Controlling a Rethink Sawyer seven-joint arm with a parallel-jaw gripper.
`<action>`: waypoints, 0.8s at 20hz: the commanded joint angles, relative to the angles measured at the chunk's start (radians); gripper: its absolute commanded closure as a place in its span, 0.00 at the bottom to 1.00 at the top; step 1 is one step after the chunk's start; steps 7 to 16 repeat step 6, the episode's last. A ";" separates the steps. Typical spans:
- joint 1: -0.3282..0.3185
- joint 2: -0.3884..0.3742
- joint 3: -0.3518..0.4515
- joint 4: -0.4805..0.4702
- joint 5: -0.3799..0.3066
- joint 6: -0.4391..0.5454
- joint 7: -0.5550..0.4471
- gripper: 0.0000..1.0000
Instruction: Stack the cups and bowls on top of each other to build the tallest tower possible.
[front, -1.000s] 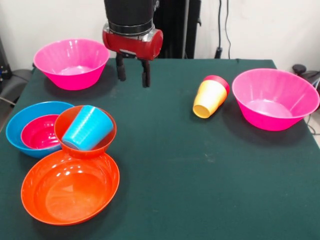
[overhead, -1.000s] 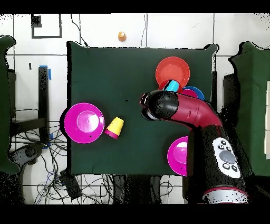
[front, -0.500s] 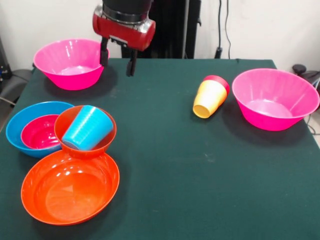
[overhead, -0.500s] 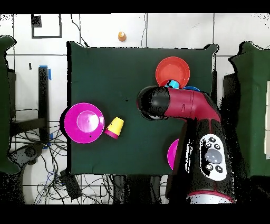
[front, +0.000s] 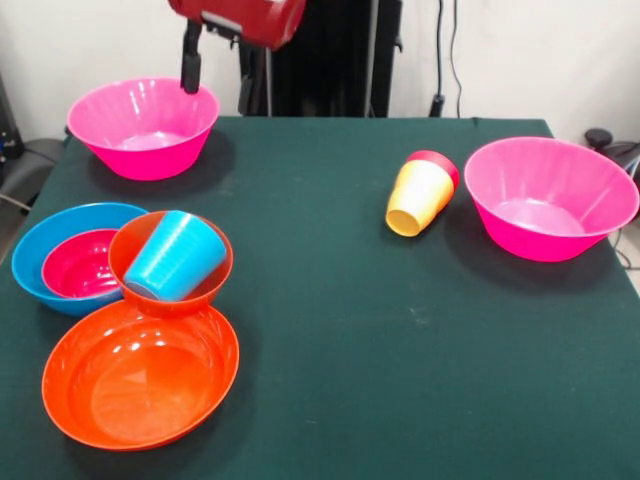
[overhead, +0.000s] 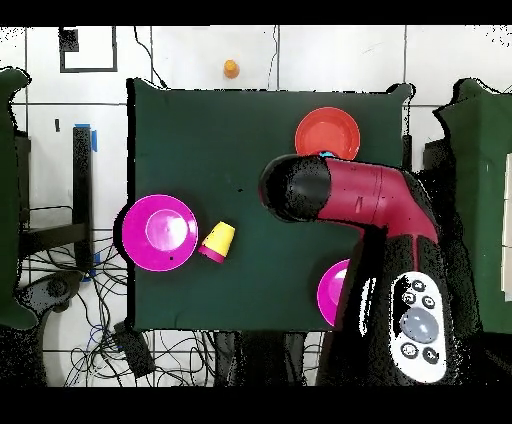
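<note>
Tool (front: 217, 72) hangs high above the middle of the green surface (front: 400, 340), fingers (front: 190, 60) spread apart with nothing between them, well apart from the left pink bowl (front: 143, 127). From above, the red and black arm (overhead: 350, 200) covers the tool and part of the bowl cluster.

Second pink bowl (front: 550, 198) sits upright at the right side, well apart from the first. Yellow cup (front: 420, 198) lies on its side near that bowl, base toward the viewer, with a red cup (front: 438, 160) in its mouth end.

Front left cluster: blue bowl (front: 50, 250) with a crimson bowl (front: 80, 265) inside it. Small orange bowl (front: 165, 265) rests tilted against the blue bowl and on the rim of the wide orange bowl (front: 140, 375). Blue cup (front: 177, 257) lies on its side in the small orange bowl.

A small orange thing (overhead: 231, 69) sits on the floor beyond the surface; cannot tell what it is.
</note>
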 joint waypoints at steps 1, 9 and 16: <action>0.016 -0.026 0.051 -0.044 0.034 0.129 0.034 0.00; 0.014 -0.037 0.055 -0.068 0.040 0.182 0.009 0.00; 0.014 -0.037 0.055 -0.068 0.040 0.182 0.009 0.00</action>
